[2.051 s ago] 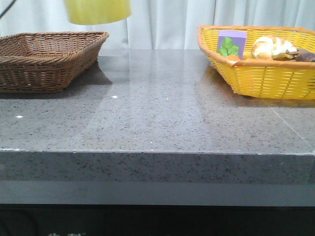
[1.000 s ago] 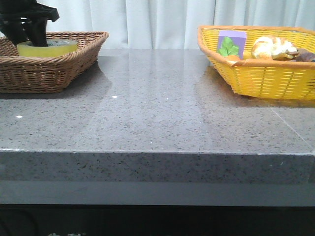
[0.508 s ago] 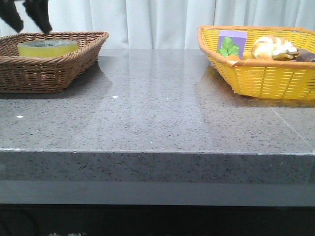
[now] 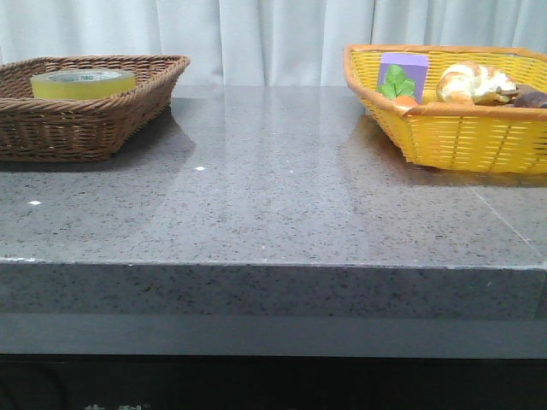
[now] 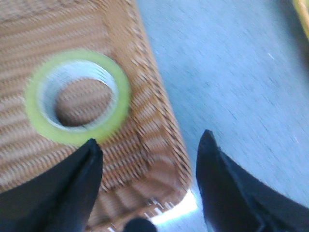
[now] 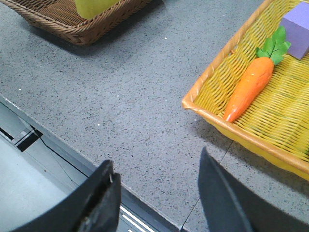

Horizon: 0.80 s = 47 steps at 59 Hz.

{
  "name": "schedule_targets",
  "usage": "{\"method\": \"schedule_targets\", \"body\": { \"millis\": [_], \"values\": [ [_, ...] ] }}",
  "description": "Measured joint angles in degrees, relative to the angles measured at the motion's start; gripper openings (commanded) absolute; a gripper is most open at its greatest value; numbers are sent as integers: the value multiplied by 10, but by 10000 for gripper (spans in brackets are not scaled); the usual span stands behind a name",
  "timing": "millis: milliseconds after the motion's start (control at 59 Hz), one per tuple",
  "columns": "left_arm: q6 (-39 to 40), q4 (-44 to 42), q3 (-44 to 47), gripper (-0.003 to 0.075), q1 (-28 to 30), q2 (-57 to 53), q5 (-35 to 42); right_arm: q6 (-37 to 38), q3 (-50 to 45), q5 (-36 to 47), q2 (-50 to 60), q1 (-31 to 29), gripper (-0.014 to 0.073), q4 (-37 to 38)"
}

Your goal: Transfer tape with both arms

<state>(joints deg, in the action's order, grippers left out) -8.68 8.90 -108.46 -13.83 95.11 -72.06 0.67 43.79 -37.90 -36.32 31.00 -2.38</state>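
- Tape, a wide ring-shaped roll of translucent yellow material (image 4: 83, 83) with a pale inner core carrying small dark print, lies flat inside the brown woven wicker basket (image 4: 102, 120) at the left of the grey speckled stone surface (image 4: 273, 196).
- Left wrist view, blurred: the roll sits on the basket floor near 1 side wall, hole facing up, weave visible through the hole. Nothing touches it.
- Left end effector (image 5: 147, 150): 2 black fingers spread wide, nothing between them. It is above the basket's rim, apart from the roll.
- Right end effector (image 6: 154, 174): 2 black fingers spread, nothing held. It is over the bare grey surface near its front edge, between the 2 baskets.
- Neither end effector appears in the front view.
- Yellow woven basket with orange rim (image 4: 461, 128) stands at the right of the surface, well apart from the brown basket.
- Contents of the yellow basket: 1 orange toy carrot with green leaves (image 6: 251, 82) lying on the basket floor, 1 lilac block (image 4: 403, 68) touching the carrot's leaves, 1 rounded tan bread-like item (image 4: 472, 81), and 1 dark item at the far right edge, too cut off to identify.
- Pale pleated curtain (image 4: 265, 38) hangs behind the surface.
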Motion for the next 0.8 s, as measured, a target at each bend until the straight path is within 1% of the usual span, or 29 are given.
{"method": "schedule_targets", "body": {
  "millis": [186, 475, 661, 797],
  "values": [
    [-4, -5, 123, 417, -65, -90, 15, 0, 0, 0, 0, 0, 390, 0],
    [-6, -14, 297, 417, -171, -242, 90, 0, 0, -1, 0, 0, 390, 0],
    [-7, -14, 418, 417, -210, -360, 167, 0, 0, -1, 0, 0, 390, 0],
    [-8, -14, 507, 417, -213, -443, 236, 0, 0, -1, 0, 0, 390, 0]
  ]
}}
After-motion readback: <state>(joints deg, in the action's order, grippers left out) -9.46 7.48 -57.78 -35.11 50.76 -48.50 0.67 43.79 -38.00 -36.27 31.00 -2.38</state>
